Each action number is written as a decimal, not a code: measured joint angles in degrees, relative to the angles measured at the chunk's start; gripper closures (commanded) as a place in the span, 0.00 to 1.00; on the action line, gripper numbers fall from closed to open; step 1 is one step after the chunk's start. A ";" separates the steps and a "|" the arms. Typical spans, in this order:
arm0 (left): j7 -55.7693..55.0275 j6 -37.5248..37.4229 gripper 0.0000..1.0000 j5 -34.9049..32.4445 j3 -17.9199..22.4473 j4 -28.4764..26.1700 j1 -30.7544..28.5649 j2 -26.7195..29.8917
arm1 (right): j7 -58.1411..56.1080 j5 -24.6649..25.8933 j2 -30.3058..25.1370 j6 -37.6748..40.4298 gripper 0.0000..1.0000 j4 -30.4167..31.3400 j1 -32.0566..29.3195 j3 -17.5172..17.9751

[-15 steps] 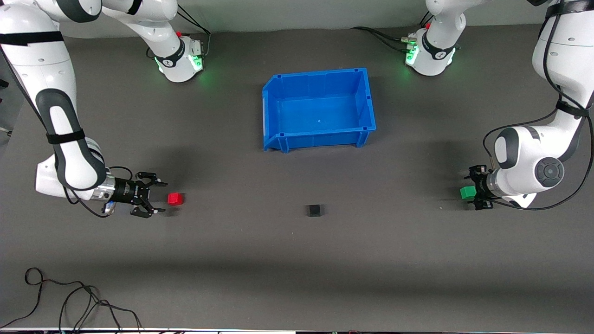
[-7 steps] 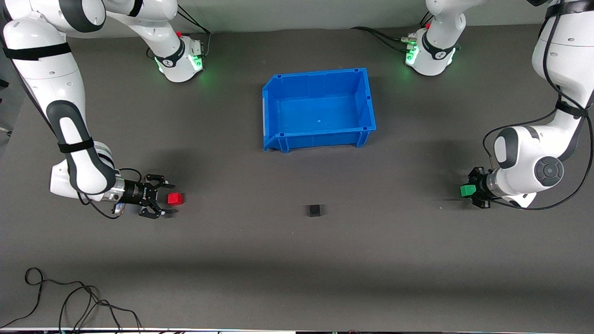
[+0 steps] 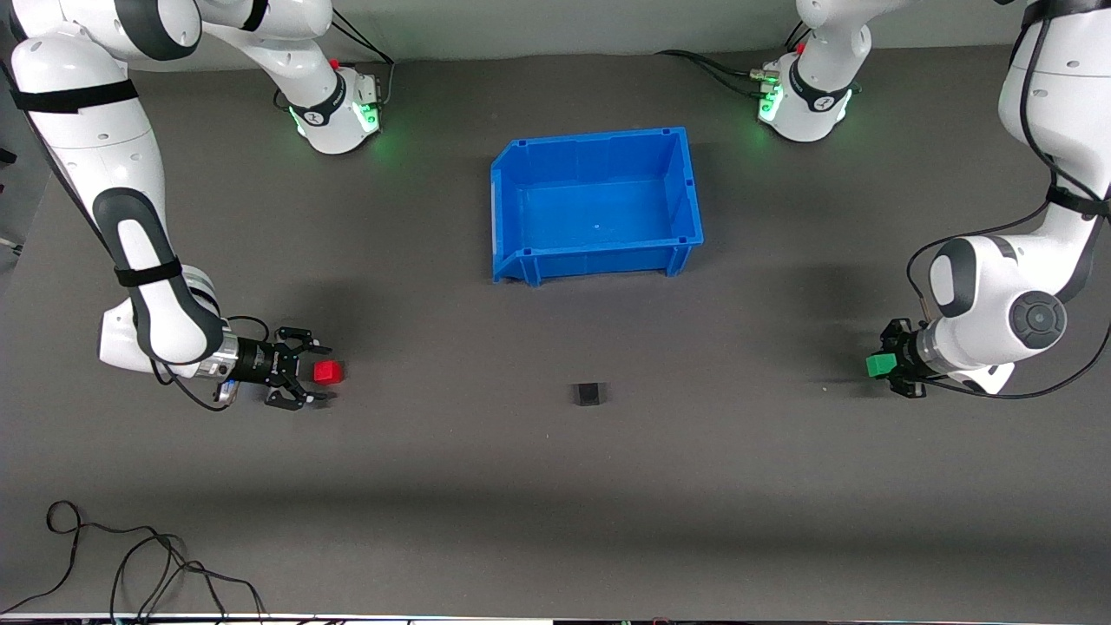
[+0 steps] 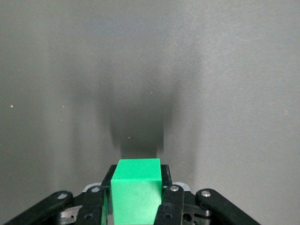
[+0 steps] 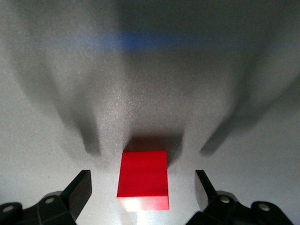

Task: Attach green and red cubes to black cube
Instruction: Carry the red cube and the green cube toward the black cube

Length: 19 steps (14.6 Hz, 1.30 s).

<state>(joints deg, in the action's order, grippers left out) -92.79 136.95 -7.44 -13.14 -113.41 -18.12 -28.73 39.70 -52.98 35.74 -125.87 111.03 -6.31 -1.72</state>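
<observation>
- Grip check: your left gripper [image 4: 137,206] is clamped on the small bright green plastic cube [image 4: 136,192].
- Your right gripper [image 5: 142,187] stands wide, the small red plastic cube [image 5: 143,180] between its fingers; likely light, rigid, slick, so pinch flat faces.

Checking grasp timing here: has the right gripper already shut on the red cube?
No: the right gripper's jaws stand open on either side of the red cube, clear of it.
</observation>
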 measured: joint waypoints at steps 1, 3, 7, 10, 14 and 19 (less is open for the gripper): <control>-0.16 -1.43 1.00 0.00 -0.18 0.61 0.36 0.47 | 0.00 0.00 0.00 0.00 0.31 -0.05 0.00 0.00; -0.77 -5.04 1.00 0.02 -0.47 3.11 1.87 1.03 | -0.01 0.00 -0.01 0.00 0.47 -0.17 0.00 0.00; -2.78 -9.38 1.00 0.02 -0.54 7.97 4.32 1.11 | -0.02 -0.01 -0.02 0.01 0.77 -0.28 -0.05 -0.05; -3.58 -9.57 1.00 0.05 -0.60 9.29 5.40 1.05 | -0.03 -0.01 -0.04 0.00 0.81 -0.46 -0.09 -0.06; -7.51 -9.57 1.00 0.06 -0.64 12.09 9.26 -0.61 | -0.03 -0.05 -0.40 0.65 0.81 -1.93 -0.07 -0.04; -11.28 -9.57 1.00 0.06 -0.64 14.43 12.14 -1.66 | 3.45 -0.32 -1.52 4.36 0.80 -5.83 0.10 0.28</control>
<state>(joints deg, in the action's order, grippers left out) -104.07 127.38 -7.38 -13.78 -98.98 -5.99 -30.39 43.16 -53.29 34.22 -121.51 105.20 -6.21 -1.44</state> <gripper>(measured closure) 0.608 0.608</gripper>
